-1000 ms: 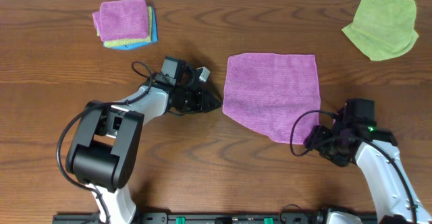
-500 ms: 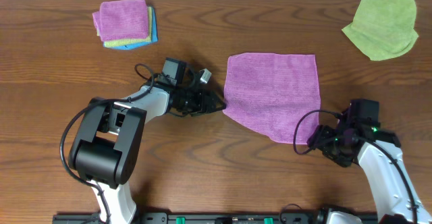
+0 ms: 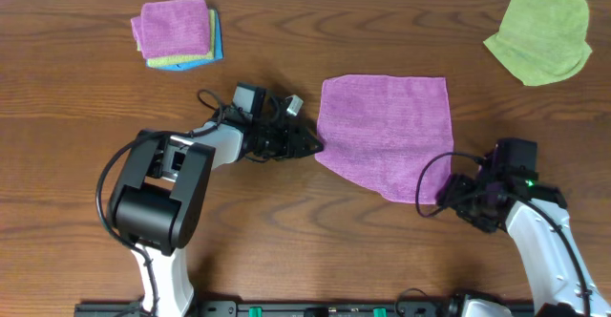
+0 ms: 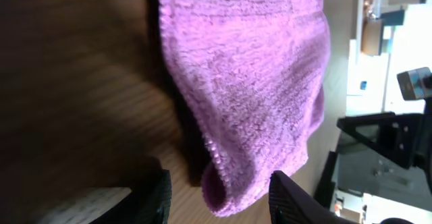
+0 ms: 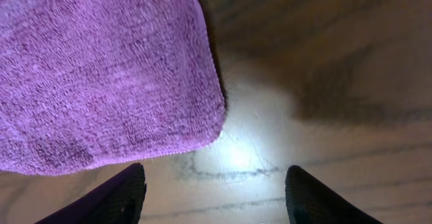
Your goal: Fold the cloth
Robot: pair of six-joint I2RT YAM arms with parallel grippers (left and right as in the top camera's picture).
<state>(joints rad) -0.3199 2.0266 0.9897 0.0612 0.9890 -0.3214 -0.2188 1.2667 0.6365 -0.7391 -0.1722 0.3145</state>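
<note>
The left arm lies low across the brown wooden table (image 3: 57,116), forearm pointing right. The left gripper (image 3: 311,146) touches the left edge of the purple-magenta fuzzy microfibre cloth (image 3: 387,131). In the left wrist view its jaws stand apart, with a curled-up lip of the cloth's edge (image 4: 223,187) between them, not clamped.

The right arm reaches up and left from the near-right side. The right gripper (image 3: 447,198) sits just beside the cloth's near corner, jaws apart, nothing between them.

The cloth lies flat at table centre. It is roughly square, with no clear long axis. Its far edge runs parallel to the table's far edge, and its near-left edge runs diagonally.
</note>
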